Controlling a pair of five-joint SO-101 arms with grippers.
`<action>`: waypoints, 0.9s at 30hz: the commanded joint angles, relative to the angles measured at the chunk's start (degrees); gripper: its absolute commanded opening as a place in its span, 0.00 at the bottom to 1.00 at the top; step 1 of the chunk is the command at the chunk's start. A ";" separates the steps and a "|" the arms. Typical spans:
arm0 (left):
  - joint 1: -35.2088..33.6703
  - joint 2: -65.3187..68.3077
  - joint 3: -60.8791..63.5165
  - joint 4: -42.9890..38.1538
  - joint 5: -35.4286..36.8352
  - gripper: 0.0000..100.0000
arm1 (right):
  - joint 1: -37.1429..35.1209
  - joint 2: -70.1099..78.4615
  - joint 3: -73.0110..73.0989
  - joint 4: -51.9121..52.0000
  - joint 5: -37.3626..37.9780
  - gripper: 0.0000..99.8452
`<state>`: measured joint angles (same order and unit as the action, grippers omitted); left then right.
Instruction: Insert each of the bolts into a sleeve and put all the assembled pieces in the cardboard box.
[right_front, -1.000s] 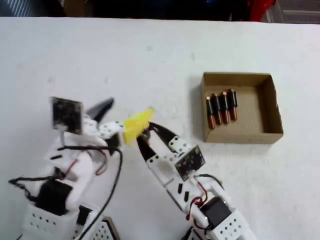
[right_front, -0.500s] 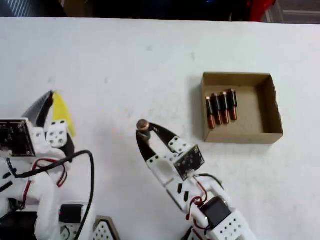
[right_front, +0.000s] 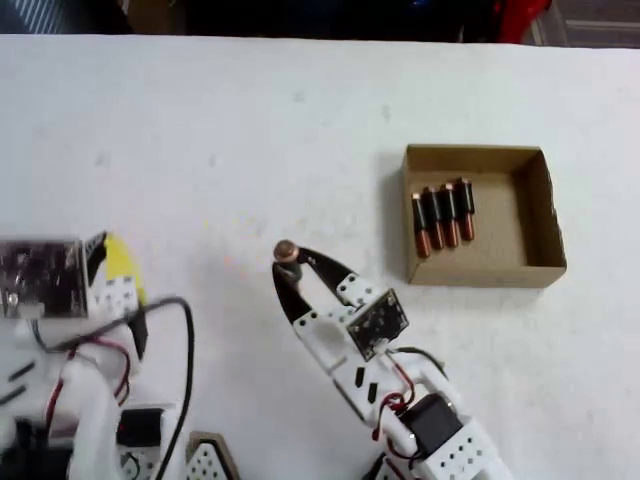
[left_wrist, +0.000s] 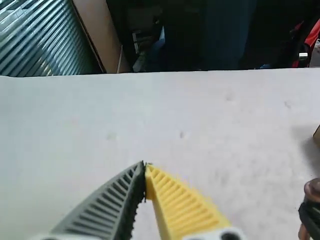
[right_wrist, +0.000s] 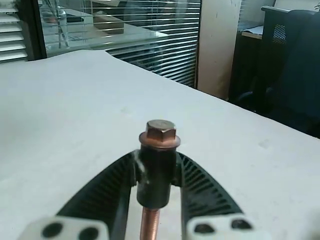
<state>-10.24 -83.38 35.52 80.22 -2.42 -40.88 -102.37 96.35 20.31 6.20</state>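
Four assembled pieces (right_front: 442, 216) are seen in the cardboard box (right_front: 500, 238) at right, while a fifth piece (right_front: 286, 252) is gripped by the right fingers (right_wrist: 102, 197) at centre and the left fingers (left_wrist: 175, 205), closed on nothing, are drawn back to the left edge, so only boxing is judged left.

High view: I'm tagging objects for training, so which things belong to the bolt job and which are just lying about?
Job: bolt in its sleeve, held by right gripper; four assembled pieces; cardboard box.
Lying about: white table; black cable.
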 joint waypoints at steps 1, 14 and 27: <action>-0.31 -5.67 -0.88 -0.18 -0.62 0.02 | 0.04 -0.66 0.53 0.04 0.62 0.02; -0.31 -21.93 14.86 0.44 -7.82 0.02 | 0.04 -0.66 0.53 1.27 0.62 0.02; -0.48 -21.23 34.11 0.70 -8.00 0.02 | 0.13 -0.66 0.53 1.27 0.62 0.02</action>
<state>-10.24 -104.57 66.37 82.15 -9.98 -40.88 -102.37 96.35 21.54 6.20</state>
